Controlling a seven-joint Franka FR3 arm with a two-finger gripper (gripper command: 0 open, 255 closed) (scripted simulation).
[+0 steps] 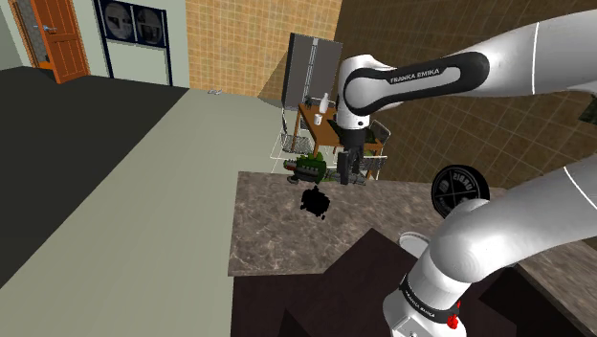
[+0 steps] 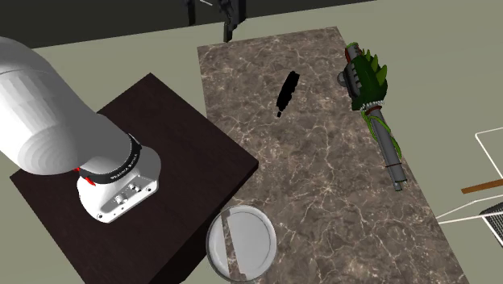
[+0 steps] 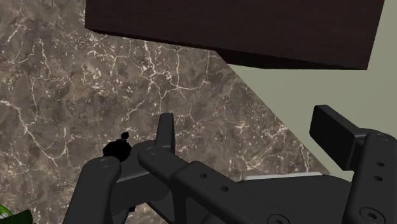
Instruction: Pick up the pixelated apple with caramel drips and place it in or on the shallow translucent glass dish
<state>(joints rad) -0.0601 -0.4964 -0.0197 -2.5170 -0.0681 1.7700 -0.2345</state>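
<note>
The apple [image 1: 314, 201] is a small black blocky lump on the marble table [image 1: 277, 239]; in the second exterior view the apple [image 2: 286, 93] looks thin and dark. The round clear glass dish [image 2: 242, 242] lies at the table's near end beside the stand, and in the shoulder view the dish [image 1: 413, 239] is partly behind my arm. My gripper [image 1: 349, 174] hangs over the table, to the shoulder view's right of the apple. In the wrist view the gripper [image 3: 251, 127] is open, and the apple [image 3: 118, 151] sits outside one finger [image 3: 165, 130], not between the two.
A green spiky object with a grey handle [image 2: 372, 85] lies along the table's far side, close to the apple. The dark brown stand [image 2: 177, 161] borders the table. A white wire rack [image 1: 287, 144] and a wooden table [image 1: 320, 124] stand beyond the marble edge.
</note>
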